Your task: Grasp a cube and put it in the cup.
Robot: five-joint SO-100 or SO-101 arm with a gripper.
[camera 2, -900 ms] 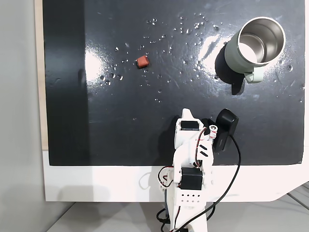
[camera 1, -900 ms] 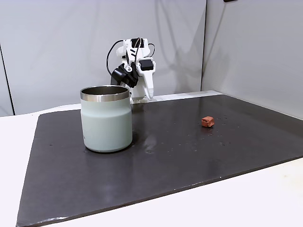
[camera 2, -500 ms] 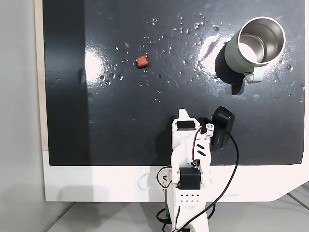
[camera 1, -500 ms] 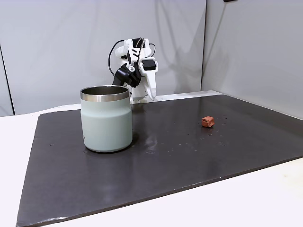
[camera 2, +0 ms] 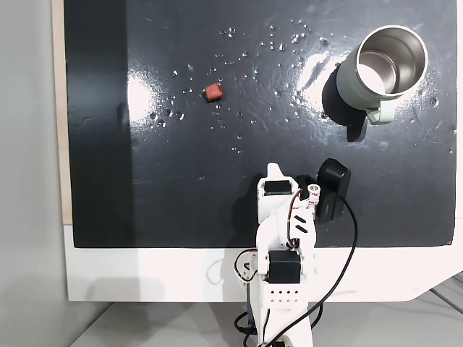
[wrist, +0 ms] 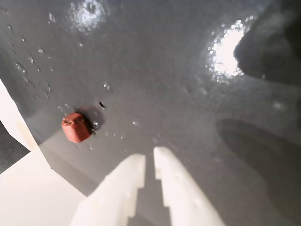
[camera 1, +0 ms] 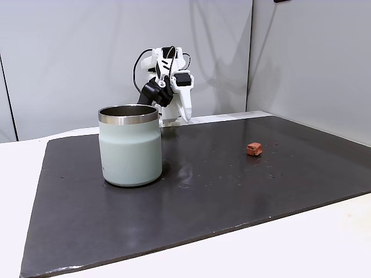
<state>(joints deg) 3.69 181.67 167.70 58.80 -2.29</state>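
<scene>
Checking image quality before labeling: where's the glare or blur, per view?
Wrist view: soft focus throughout, white gripper blurred, bright glare patches on the glossy black mat, small reddish-brown cube casting a short shadow. Fixed top-down view: strong white reflections on the mat beside the mint-green steel-rimmed cup. Fixed side view: even light, cube sharp.

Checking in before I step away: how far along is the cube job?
Nothing is done yet. The cube lies on the dark mat, far from the cup, whose visible inside looks empty. The tool, nearly closed and holding nothing, hangs near the arm's base. Reaching, grasping, carrying and dropping remain.
</scene>
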